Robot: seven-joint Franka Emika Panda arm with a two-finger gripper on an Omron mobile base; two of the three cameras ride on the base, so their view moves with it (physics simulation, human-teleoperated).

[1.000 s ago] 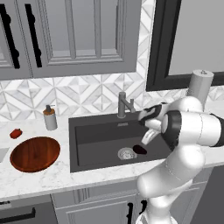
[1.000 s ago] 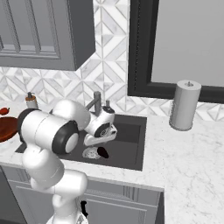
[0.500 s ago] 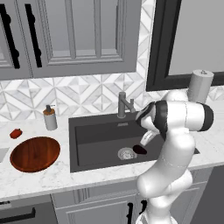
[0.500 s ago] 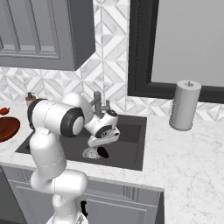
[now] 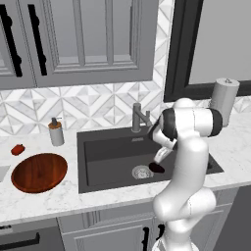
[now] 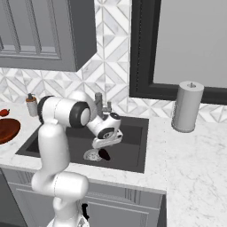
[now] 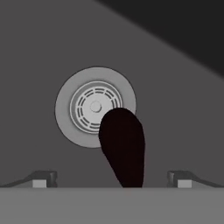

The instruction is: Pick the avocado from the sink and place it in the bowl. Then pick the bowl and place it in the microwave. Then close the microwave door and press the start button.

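The nearly black avocado [image 5: 157,167] [image 6: 104,154] lies on the floor of the dark sink [image 5: 108,152] [image 6: 133,150], partly over the round metal drain [image 7: 87,107]. My gripper [image 5: 160,160] [image 6: 106,145] hangs inside the basin just above the fruit and is open. In the hand view the avocado [image 7: 124,151] sits between the two spread fingertips [image 7: 43,178], touching neither. The reddish-brown wooden bowl [image 5: 39,171] [image 6: 6,131] rests on the counter left of the sink, with nothing in it.
A grey faucet [image 5: 139,117] stands at the sink's back rim, close behind my hand. A soap dispenser [image 5: 56,132] and a small red item [image 5: 18,149] sit behind the bowl. A paper towel roll [image 5: 224,100] [image 6: 186,106] stands on the right counter.
My arm has swung more upright over the sink and the hand has sunk lower toward the avocado. The jaws have stayed open; the avocado and bowl have not moved.
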